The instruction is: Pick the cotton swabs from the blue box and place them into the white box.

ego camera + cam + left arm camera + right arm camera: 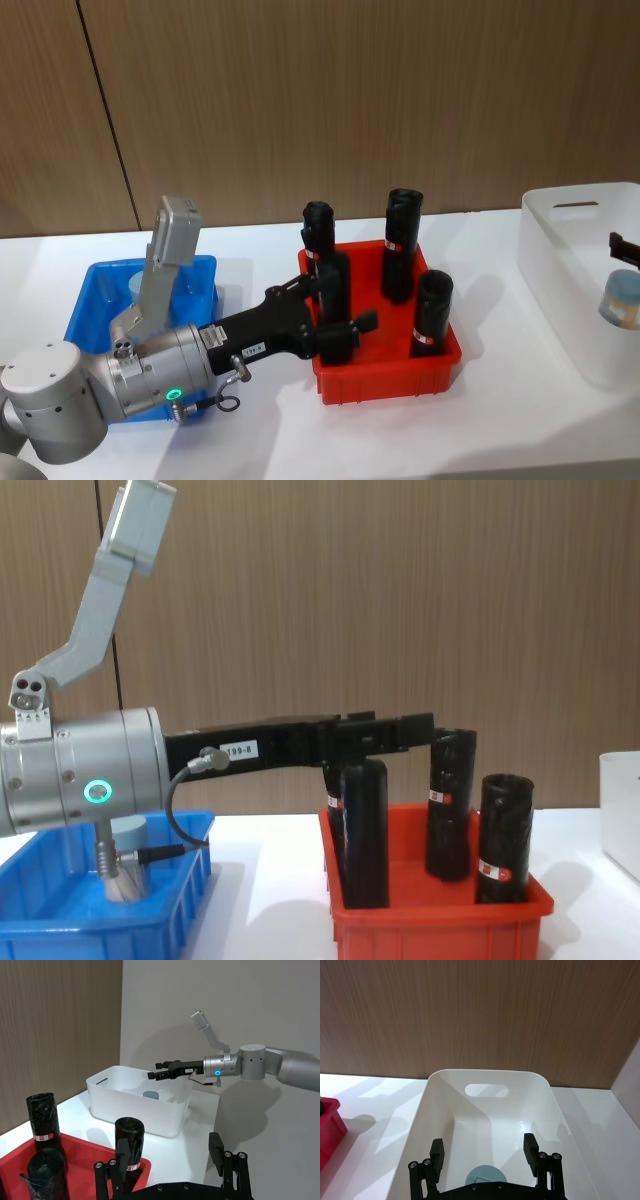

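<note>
Four black rolls [403, 243] with red-white labels are stood upright in a red bin [390, 380] at the middle of the desk [270, 430]. The print on the labels cannot be read. The left gripper [346, 312] is stretched over the bin's left half, close to the nearest rolls, with its jaws spread and empty. A small tag on its body seems to read "199-8".

The blue box [95, 310] is set toward the desk's left edge and is partly covered by the left arm's wrist. One tub of cotton swabs [138, 285], round and clear with a grey-blue lid, is seen inside it behind that wrist.

The white box [485, 1077], with a handle slot cut in its end wall, is placed toward the desk's right edge. A second tub [486, 1177] rests on its floor. The right gripper [484, 1146] is hung directly above that tub, jaws spread wide and holding nothing.
</note>
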### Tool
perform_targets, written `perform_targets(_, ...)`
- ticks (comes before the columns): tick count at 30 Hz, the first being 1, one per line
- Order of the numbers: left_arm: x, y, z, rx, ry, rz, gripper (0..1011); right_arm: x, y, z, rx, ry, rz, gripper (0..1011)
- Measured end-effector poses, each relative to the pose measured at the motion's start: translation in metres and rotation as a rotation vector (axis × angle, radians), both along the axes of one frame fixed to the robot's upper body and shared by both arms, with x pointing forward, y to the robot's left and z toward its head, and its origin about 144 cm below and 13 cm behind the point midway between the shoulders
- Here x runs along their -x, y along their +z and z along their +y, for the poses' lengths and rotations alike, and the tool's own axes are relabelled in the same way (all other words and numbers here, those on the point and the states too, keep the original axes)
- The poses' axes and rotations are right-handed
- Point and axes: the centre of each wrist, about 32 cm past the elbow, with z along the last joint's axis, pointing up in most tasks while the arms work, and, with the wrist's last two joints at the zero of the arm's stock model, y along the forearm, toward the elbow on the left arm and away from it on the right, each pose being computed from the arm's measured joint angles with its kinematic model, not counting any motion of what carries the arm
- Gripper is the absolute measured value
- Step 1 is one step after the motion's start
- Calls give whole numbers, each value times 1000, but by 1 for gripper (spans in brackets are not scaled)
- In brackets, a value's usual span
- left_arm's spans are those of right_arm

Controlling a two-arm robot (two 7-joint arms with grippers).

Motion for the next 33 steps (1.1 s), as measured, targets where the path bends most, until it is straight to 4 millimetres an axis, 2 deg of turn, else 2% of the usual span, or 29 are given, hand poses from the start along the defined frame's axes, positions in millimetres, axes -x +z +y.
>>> perform_targets(12, 3, -1, -1, -13, 27, -6, 1004, 3, -3, 6, 4, 15, -9, 1001)
perform_targets(33, 25, -5, -14, -116, 240, -70, 1004, 47, -24, 76, 13, 134, -107, 1002)
